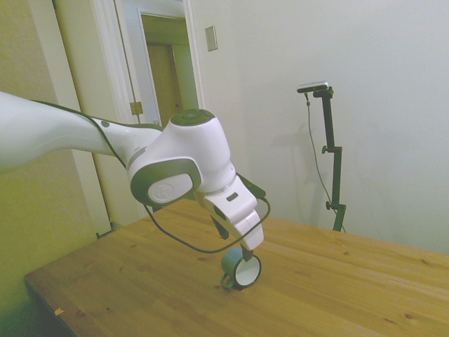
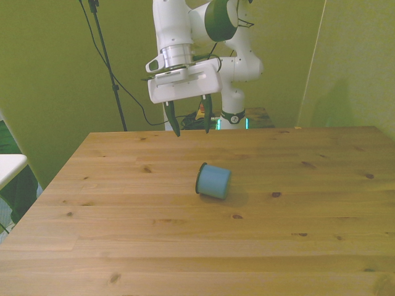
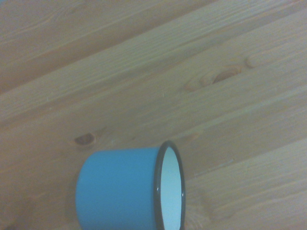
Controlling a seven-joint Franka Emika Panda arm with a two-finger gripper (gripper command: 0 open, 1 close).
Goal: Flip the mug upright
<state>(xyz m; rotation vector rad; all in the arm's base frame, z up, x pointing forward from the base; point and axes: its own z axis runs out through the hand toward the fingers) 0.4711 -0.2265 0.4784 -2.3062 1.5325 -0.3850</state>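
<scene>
A: One mug (image 2: 213,181), lying on its side near the middle of the desk (image 2: 123,246). Rim faces the front view's left; base faces the right. In the side view the white inside shows, w/ the loop handle low, near the wood.

B: And the hand (image 2: 190,125)?

A: Hangs above the desk, behind the mug in the front view, not touching it. Fingers fully open, nothing between them.

B: Step in hand, then?

A: Approach, by my reading; the flip itself not yet begun. To do it well: bring the hand down over the mug wall, one finger inside the rim and one outside, or else span the body across its width.

B: Risks?

A: Mug is round, so likely to roll if nudged on one side first; close both fingers evenly. Keep off the handle. Tilt about the base edge, set the base flat, then let go.
</scene>
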